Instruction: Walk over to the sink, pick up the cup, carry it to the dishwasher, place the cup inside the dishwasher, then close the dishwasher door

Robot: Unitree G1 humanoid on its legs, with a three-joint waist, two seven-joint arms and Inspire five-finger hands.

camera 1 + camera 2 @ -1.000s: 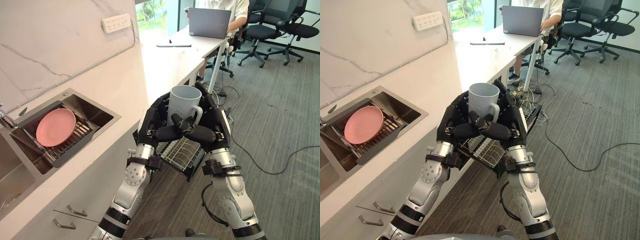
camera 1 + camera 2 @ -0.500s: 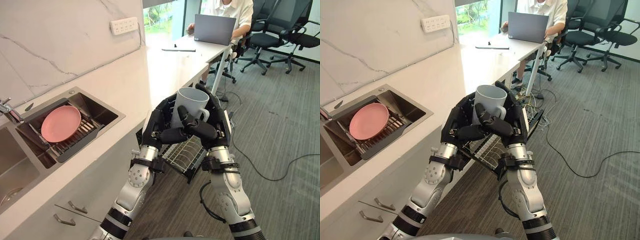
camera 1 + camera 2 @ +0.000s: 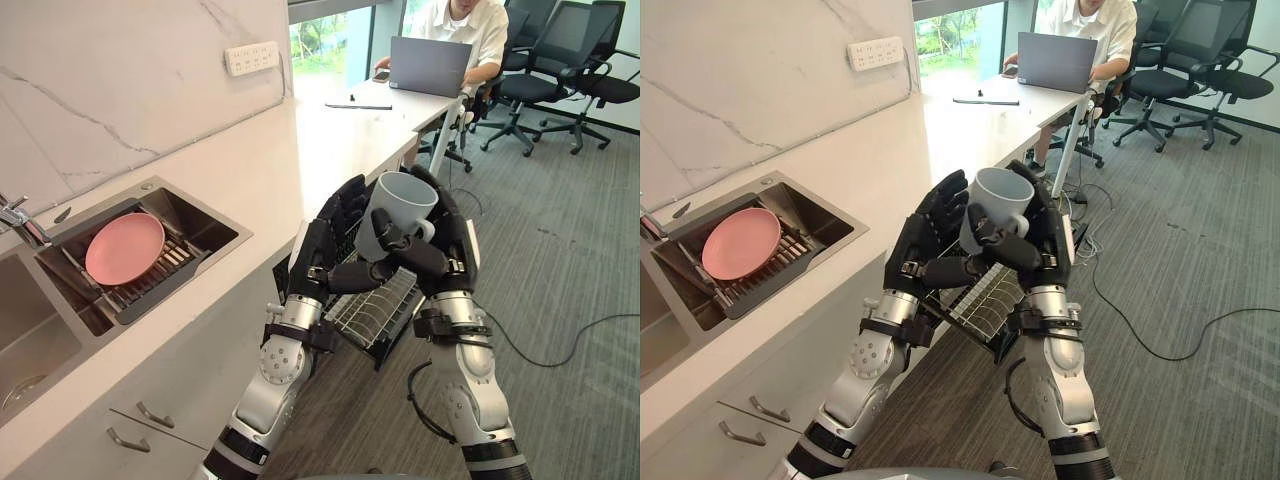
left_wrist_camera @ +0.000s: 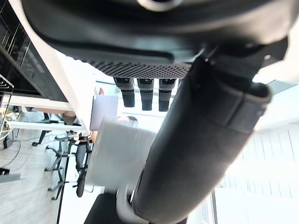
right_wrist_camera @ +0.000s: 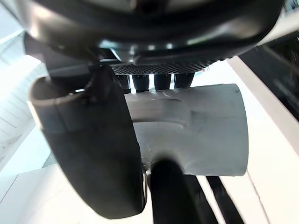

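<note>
Currently right hand [image 3: 445,255] curls round tilted cup [image 3: 396,214] above rack [image 3: 375,315]; left hand [image 3: 325,250] spread alongside, near counter [image 3: 280,170] edge; floor [image 3: 570,260] rightward.

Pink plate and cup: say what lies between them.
Left eye view: past the pink plate, the sink rim, bare white counter, then the left hand beside the cup.

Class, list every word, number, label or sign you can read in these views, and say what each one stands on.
None can be read.
The cup is plain grey, with no print showing.
The laptop lid and the socket strip carry no mark large enough to read.
</note>
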